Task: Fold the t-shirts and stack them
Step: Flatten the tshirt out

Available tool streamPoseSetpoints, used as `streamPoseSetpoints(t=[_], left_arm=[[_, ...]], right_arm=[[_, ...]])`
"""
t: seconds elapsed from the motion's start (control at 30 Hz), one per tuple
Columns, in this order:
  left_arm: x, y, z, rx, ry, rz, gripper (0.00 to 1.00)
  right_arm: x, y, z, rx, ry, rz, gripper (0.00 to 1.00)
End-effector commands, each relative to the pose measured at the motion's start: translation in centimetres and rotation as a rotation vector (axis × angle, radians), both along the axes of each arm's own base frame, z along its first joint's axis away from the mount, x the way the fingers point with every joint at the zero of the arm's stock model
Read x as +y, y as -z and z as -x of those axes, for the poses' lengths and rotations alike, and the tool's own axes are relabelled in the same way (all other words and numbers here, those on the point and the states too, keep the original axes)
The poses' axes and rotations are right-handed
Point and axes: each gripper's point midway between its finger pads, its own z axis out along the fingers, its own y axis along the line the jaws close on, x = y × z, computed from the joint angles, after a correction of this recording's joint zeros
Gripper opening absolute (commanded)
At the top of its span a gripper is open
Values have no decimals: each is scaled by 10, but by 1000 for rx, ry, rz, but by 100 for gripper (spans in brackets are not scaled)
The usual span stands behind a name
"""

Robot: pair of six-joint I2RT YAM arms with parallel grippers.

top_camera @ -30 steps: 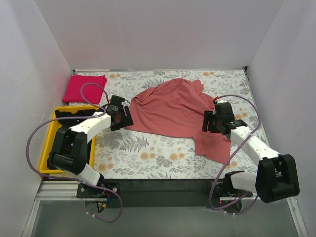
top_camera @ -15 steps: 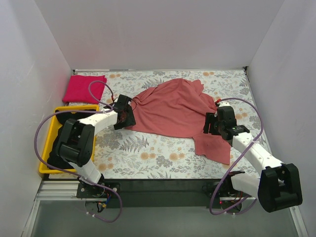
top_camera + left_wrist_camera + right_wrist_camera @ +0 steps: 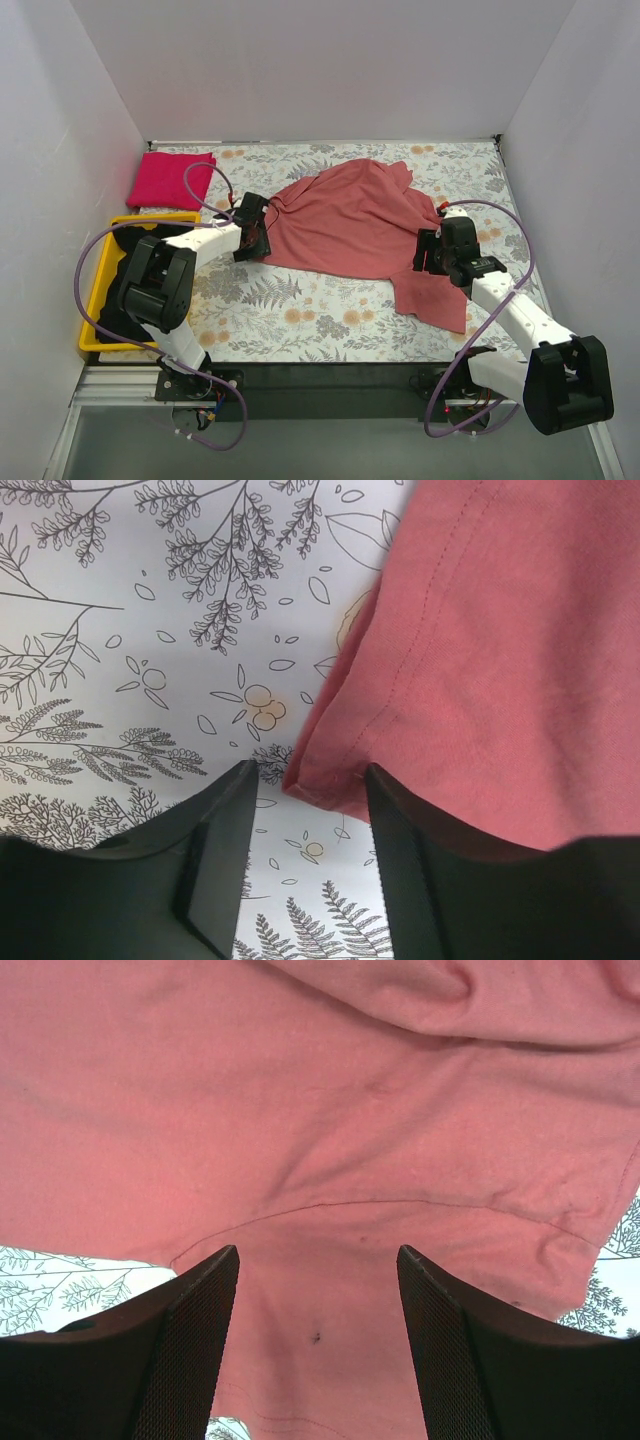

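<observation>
Floral-print bench (image 3: 300,310) bearing crumpled salmon-red t-shirt (image 3: 350,220), right of yellow bin (image 3: 150,218). Left gripper (image 3: 307,775) half-spread astride hem corner nearest bin; right gripper (image 3: 317,1252) wide over shirt side farthest from bin.

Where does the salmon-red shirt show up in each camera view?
Top external: the salmon-red shirt lies spread across the middle of the table.
Left wrist: right half, hemmed corner at lower centre.
Right wrist: fills nearly the whole picture.
Shared landmark: the floral tablecloth under it.
</observation>
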Motion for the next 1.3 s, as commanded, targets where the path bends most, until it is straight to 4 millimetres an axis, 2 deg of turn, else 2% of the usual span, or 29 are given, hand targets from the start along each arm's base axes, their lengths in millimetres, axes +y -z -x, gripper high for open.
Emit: streamPoseSetpoints(t=[0.0, 0.2, 0.3, 0.4, 0.43, 0.5, 0.6, 0.77, 1.0, 1.1, 1.13, 1.17, 1.2, 1.23, 1.27], left_arm=[[-2, 13, 9, 52, 19, -6, 43], [-10, 25, 28, 118, 56, -8, 36], [-11, 30, 36, 150, 68, -17, 28], [-11, 30, 43, 154, 72, -8, 10], [-11, 27, 42, 145, 75, -5, 10], [-8, 22, 44, 130, 78, -16, 0], [-3, 17, 46, 113, 75, -24, 0], [0, 5, 47, 57, 82, -9, 0], [2, -1, 43, 34, 77, 13, 0], [7, -2, 38, 31, 56, 35, 0], [8, -1, 37, 33, 46, 48, 0], [13, -3, 31, 27, 19, 81, 0], [15, -3, 28, 25, 1, 101, 0], [18, -2, 24, 25, -15, 109, 0], [24, -5, 16, 11, -42, 117, 0]], right_arm=[[-4, -10, -8, -56, 27, 3, 71], [-6, -12, -8, -63, 32, 7, 71], [-6, -9, -8, -54, 39, 7, 71], [-5, -7, -9, -39, 46, -5, 72], [-5, -6, -9, -35, 49, -6, 73], [-4, -6, -11, -26, 63, -26, 73], [-8, -3, -16, -5, 96, -47, 72], [-21, 14, -29, 73, 153, -59, 72], [-36, 36, -65, 116, 205, -72, 70], [-38, 43, -89, 124, 210, -59, 72], [-38, 57, -94, 153, 208, -54, 73], [-34, 49, -112, 127, 189, -68, 74], [-32, 52, -120, 129, 177, -70, 74], [-30, 66, -127, 161, 162, -71, 75], [-23, 55, -148, 129, 135, -94, 75]])
